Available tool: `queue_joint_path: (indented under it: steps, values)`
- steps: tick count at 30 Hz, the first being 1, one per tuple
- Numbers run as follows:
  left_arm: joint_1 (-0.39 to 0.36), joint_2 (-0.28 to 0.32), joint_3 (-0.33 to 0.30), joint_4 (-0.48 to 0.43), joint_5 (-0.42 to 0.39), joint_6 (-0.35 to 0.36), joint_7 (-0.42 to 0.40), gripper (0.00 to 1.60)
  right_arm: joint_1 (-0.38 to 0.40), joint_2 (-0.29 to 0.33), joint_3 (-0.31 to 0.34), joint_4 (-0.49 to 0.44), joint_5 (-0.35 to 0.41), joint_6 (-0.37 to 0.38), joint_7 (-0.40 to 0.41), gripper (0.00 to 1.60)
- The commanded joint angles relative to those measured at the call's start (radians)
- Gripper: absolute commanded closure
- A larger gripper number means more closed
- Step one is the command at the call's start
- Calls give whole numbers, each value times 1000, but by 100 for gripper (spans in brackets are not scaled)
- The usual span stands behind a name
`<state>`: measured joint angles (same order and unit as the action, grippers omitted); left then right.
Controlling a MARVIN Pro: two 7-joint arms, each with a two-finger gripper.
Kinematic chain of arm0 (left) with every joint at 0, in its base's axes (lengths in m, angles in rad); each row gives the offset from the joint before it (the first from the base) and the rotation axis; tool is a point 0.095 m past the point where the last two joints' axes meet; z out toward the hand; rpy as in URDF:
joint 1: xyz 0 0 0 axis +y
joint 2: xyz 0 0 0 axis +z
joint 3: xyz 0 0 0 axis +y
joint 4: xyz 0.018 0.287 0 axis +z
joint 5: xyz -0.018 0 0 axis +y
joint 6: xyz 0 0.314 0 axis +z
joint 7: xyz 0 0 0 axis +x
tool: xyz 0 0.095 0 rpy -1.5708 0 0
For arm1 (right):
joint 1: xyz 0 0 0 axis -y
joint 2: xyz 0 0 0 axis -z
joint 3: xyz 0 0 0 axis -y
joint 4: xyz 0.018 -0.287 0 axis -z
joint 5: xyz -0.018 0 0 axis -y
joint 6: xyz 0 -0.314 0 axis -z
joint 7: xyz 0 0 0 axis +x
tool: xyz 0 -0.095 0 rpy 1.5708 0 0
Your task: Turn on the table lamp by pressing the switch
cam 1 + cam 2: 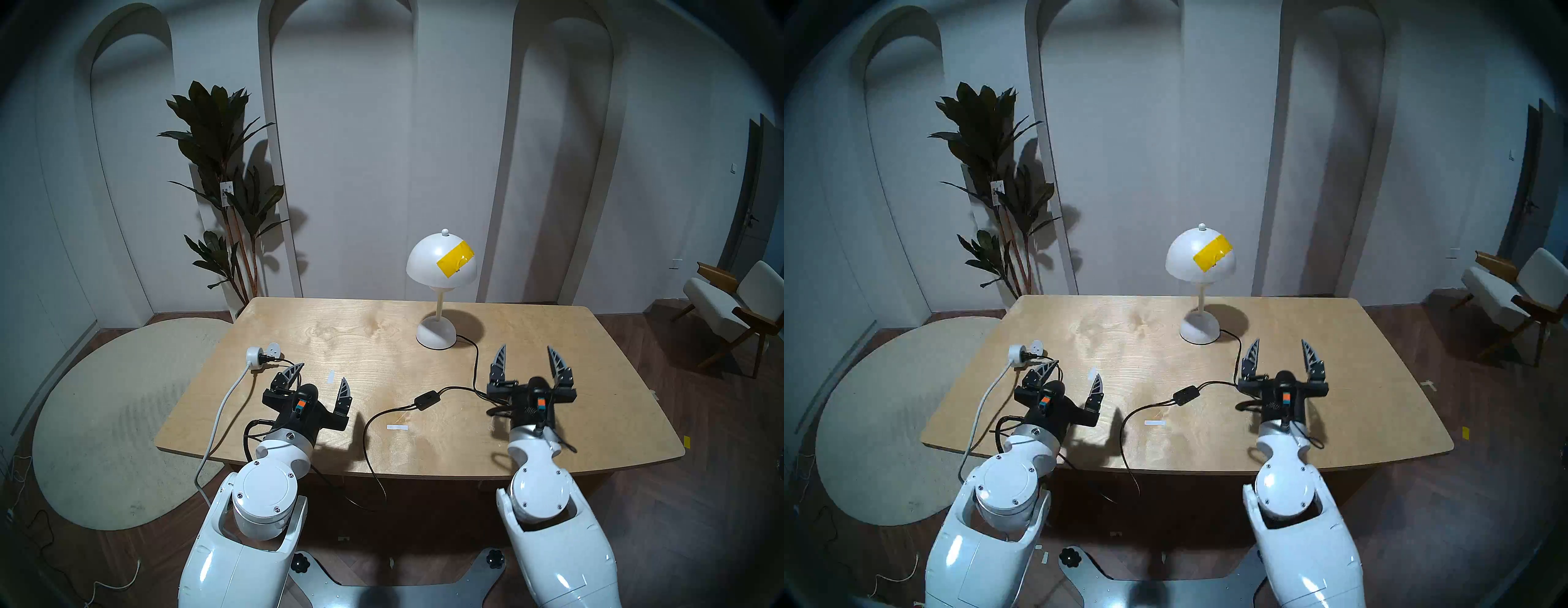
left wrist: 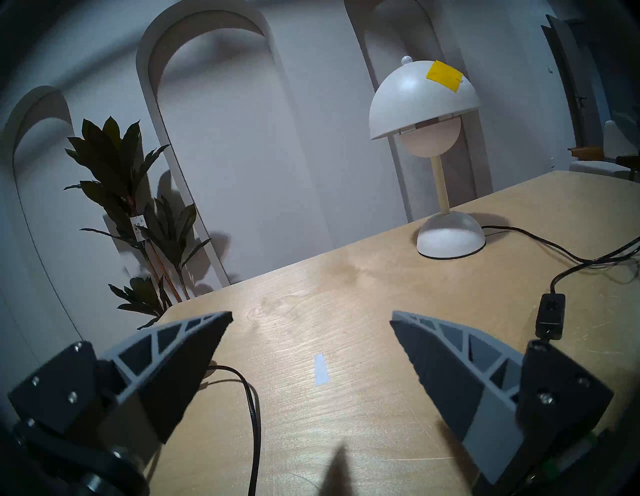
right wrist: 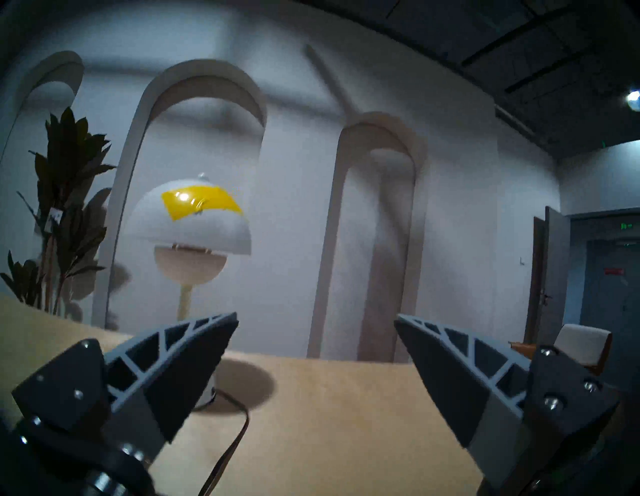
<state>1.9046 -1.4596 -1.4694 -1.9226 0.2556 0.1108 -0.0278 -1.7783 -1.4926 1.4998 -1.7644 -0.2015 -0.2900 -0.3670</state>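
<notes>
Pale arched walls stand behind your wooden counter [image 1: 551, 424]. Your unlit table lamp [image 1: 441, 263] stands upright toward the far side. Its black cord [image 1: 476, 361] runs to the switch [image 1: 426, 399], lying flat between your arms. Your left end effector [image 1: 321, 381] and right end effector [image 1: 527, 357] both hover spread apart, holding nothing.

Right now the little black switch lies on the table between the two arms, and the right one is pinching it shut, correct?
Not quite. The switch does lie on the table between the arms, but the right end effector is open and apart from it, as the head stereo left view shows.
</notes>
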Motion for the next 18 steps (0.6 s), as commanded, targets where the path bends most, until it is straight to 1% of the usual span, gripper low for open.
queue_joint_path:
  steps: [1, 2, 3, 4, 6, 8, 9, 10, 12, 13, 14, 15, 16, 17, 18]
  values:
    - [-12, -1, -1, -15, 0, -5, 2, 0, 111, 19, 39, -112, 7, 50, 34, 0]
    - [-12, -1, -1, -15, 1, -5, 2, 0, 133, 21, 43, -134, 12, 74, 43, 0]
    - [-12, -1, -1, -15, 1, -6, 2, 0, 126, 23, 47, -132, 12, 76, 47, 0]
    - [-13, -1, 0, -15, 1, -6, 2, 0, 144, 23, 51, -150, 18, 102, 55, 0]
    - [-13, -2, 1, -16, 1, -6, 2, 0, 169, 24, 61, -156, 29, 140, 68, 0]
    - [-13, -2, 2, -17, 2, -6, 2, 0, 176, 27, 74, -167, 42, 174, 80, 0]
    - [-13, -2, 3, -18, 3, -6, 2, 0, 208, 29, 80, -157, 53, 204, 89, 0]
    - [-13, -2, 4, -18, 3, -6, 1, 0, 203, 33, 89, -166, 60, 219, 95, 0]
    - [-14, -2, 6, -19, 5, -6, 1, 0, 230, 38, 102, -162, 78, 260, 108, 0]
    - [-14, -2, 7, -19, 5, -6, 1, 0, 226, 42, 109, -167, 84, 268, 114, 0]
    - [-14, -2, 8, -19, 6, -6, 1, 0, 252, 44, 115, -159, 94, 297, 120, 0]
    - [-14, -2, 9, -19, 7, -6, 1, 0, 251, 48, 121, -164, 102, 312, 126, 0]
    - [-15, -2, 11, -20, 9, -5, 1, 0, 271, 50, 126, -156, 112, 335, 131, 0]
    - [-15, -2, 13, -20, 11, -5, 2, 0, 271, 53, 130, -160, 120, 352, 137, 0]
    - [-16, -1, 15, -21, 15, -5, 2, 0, 288, 57, 135, -155, 133, 379, 144, 0]
